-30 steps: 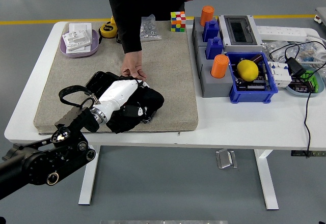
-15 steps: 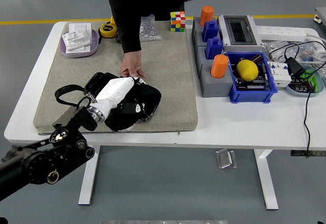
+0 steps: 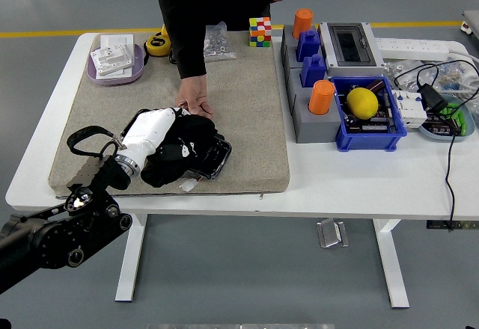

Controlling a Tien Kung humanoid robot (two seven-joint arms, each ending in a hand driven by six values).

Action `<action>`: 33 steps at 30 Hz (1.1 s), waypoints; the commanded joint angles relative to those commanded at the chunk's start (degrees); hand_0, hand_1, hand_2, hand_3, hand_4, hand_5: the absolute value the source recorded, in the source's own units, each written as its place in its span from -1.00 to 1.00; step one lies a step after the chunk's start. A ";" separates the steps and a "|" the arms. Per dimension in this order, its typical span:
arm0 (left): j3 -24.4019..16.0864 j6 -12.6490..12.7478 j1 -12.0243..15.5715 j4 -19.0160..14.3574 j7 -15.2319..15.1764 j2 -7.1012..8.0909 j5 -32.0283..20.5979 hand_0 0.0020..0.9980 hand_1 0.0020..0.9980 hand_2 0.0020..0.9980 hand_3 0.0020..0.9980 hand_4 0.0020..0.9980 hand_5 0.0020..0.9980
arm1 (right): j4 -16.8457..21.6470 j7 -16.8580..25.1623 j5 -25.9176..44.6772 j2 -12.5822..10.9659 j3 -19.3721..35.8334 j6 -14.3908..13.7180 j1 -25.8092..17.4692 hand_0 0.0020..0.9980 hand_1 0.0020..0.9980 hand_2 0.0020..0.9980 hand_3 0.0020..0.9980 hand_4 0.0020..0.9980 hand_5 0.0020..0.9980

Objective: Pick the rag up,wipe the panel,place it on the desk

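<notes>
A single head view looks down and forward from high on the robot's side, over the left hand (image 3: 161, 138) low-left, across the white table (image 3: 352, 176) beyond it.

– Where is the robot's left arm?
– It comes in from the lower left corner, black and jointed, and reaches up and to the right over the table. The forearm ends in a white shell behind the left hand (image 3: 166, 140).
– And the hand itself?
– Its black fingers (image 3: 196, 149) point nearly level into the dark rag (image 3: 196, 158); whether they grip the cloth cannot be told.
– The right arm?
– Out of view.
– Anyone else?
– A person stands at the far side in a dark sleeve; the person's hand (image 3: 193, 105) rests on the panel, just beyond the robot's hand
</notes>
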 joint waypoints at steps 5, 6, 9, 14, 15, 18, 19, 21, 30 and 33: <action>-1.30 0.27 0.26 1.79 0.19 0.24 0.33 -0.54 -0.20 -0.06 -0.45 -1.00 -1.00 | 0.00 -0.02 0.03 0.00 -0.11 0.02 0.04 0.44 0.20 0.32 0.15 0.94 0.08; -1.75 0.36 0.33 2.09 0.26 0.28 0.61 -0.54 -0.20 -0.06 -0.45 -1.00 -1.00 | -0.01 -0.02 0.05 0.02 -0.09 0.02 0.03 0.44 0.20 0.32 0.15 0.94 0.08; -2.96 0.52 0.44 2.84 0.41 0.50 1.09 -0.54 -0.21 -0.06 -0.45 -1.00 -1.00 | 0.00 -0.02 0.03 0.04 -0.07 0.02 0.03 0.44 0.20 0.32 0.15 0.94 0.07; -4.88 0.78 0.42 4.05 0.70 0.88 1.87 -0.53 -0.22 -0.06 -0.45 -1.00 -1.00 | 0.01 -0.02 -0.02 0.07 0.03 0.00 0.02 0.44 0.20 0.32 0.15 0.94 0.07; -5.16 0.82 0.40 4.21 0.74 0.97 1.99 -0.53 -0.22 -0.06 -0.45 -1.00 -1.00 | 0.02 -0.02 0.00 0.07 0.05 0.00 0.01 0.44 0.20 0.32 0.15 0.94 0.07; -6.54 1.13 0.29 4.95 0.95 1.28 2.90 -0.53 -0.22 -0.06 -0.45 -1.00 -1.00 | 0.00 -0.03 -0.03 0.08 0.11 0.04 -0.03 0.44 0.20 0.32 0.15 0.94 0.07; -6.92 1.23 0.25 5.12 1.01 1.36 3.21 -0.52 -0.23 -0.06 -0.45 -1.00 -1.00 | -0.02 -0.04 -0.03 0.08 0.10 0.07 -0.04 0.44 0.20 0.32 0.15 0.94 0.07; -7.54 1.38 0.19 5.36 1.04 1.52 3.37 -0.52 -0.23 -0.06 -0.45 -1.00 -1.00 | -0.05 -0.04 0.00 0.09 0.11 0.09 -0.06 0.44 0.20 0.32 0.15 0.94 0.07; -10.16 2.22 -0.06 6.15 1.27 2.33 5.26 -0.51 -0.23 -0.06 -0.44 -1.00 -1.00 | -0.06 -0.07 -0.10 0.15 0.21 0.10 -0.05 0.44 0.20 0.32 0.15 0.94 0.08; -10.98 2.41 -0.19 6.44 1.17 2.68 5.50 -0.52 -0.24 -0.06 -0.44 -1.00 -1.00 | -0.05 -0.05 -0.15 0.20 0.32 0.06 -0.08 0.44 0.20 0.32 0.15 0.95 0.07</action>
